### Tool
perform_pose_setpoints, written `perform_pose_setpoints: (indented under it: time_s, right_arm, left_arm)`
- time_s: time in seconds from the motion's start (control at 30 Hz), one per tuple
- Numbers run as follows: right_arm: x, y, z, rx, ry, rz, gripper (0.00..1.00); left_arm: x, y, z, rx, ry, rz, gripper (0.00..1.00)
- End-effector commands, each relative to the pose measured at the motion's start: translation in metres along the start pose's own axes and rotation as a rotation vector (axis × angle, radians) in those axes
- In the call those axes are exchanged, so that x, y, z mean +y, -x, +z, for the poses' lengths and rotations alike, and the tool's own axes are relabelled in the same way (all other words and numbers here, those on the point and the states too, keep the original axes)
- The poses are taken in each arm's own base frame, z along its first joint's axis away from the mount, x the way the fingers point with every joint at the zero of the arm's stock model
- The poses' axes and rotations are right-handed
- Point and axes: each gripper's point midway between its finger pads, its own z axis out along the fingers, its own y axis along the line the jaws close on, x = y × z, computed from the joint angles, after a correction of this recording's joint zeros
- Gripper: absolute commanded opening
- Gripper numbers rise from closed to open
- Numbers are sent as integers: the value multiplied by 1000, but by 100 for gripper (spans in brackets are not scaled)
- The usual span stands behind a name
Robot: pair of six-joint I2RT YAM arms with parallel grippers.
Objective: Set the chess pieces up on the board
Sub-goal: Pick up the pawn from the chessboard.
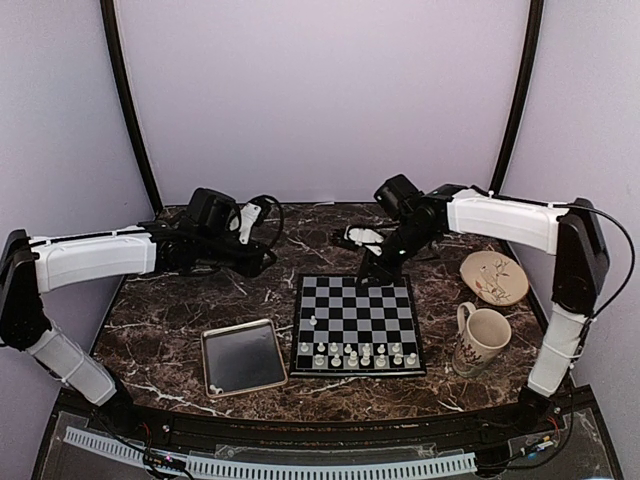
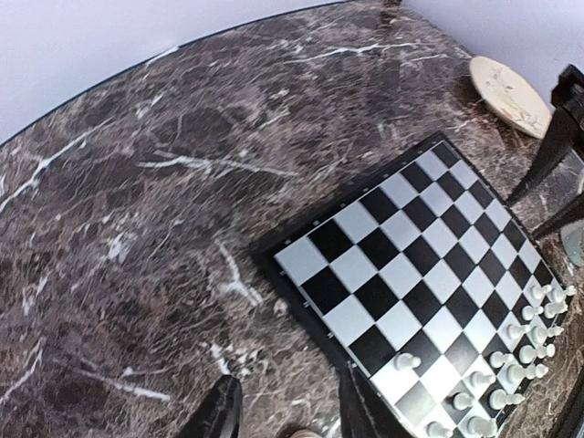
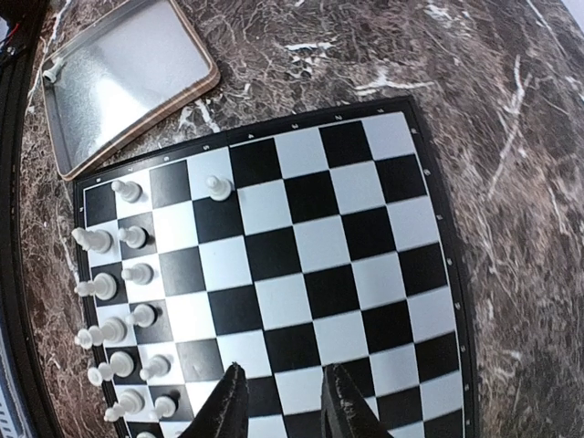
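Found right pincer [image 3: 283, 374] part open, empty, above board's [image 3: 365, 228] far edge. Located pieces [image 3: 119, 301] nearer than it, ranked along the opposite edge. Judged left pincer [image 2: 287, 383], part open, off-board, farther.

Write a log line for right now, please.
pieces: near rows of board | left tool: open, over table | right tool: open, over board
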Motion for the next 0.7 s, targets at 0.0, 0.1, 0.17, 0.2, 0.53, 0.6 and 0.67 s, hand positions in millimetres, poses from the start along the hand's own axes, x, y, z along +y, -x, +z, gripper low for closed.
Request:
perform_pose_setpoints:
  time_s: [0.0, 0.1, 0.17, 0.2, 0.53, 0.6, 0.67]
  right_arm:
    - [13, 16, 29, 68, 31, -28, 29]
    - [16, 25, 53, 99, 37, -43, 29]
    - [19, 28, 68, 124, 47, -46, 29]
    - [21, 29, 75, 135, 53, -50, 29]
    - [35, 31, 117, 202, 113, -60, 31]
    - [36, 30, 121, 206, 119, -60, 31]
    - [38, 30, 124, 210, 128, -59, 31]
  left_arm:
    - [27, -11, -16, 79, 66, -29, 40]
    - [48, -1, -25, 11, 92, -67, 49]
    - [58, 4, -32, -30, 109, -86, 52]
    - [63, 4, -34, -40, 120, -97, 53]
    - [71, 11, -54, -69, 147, -117, 55]
    - [70, 13, -56, -75, 145, -115, 55]
    - [71, 13, -58, -80, 146, -116, 54]
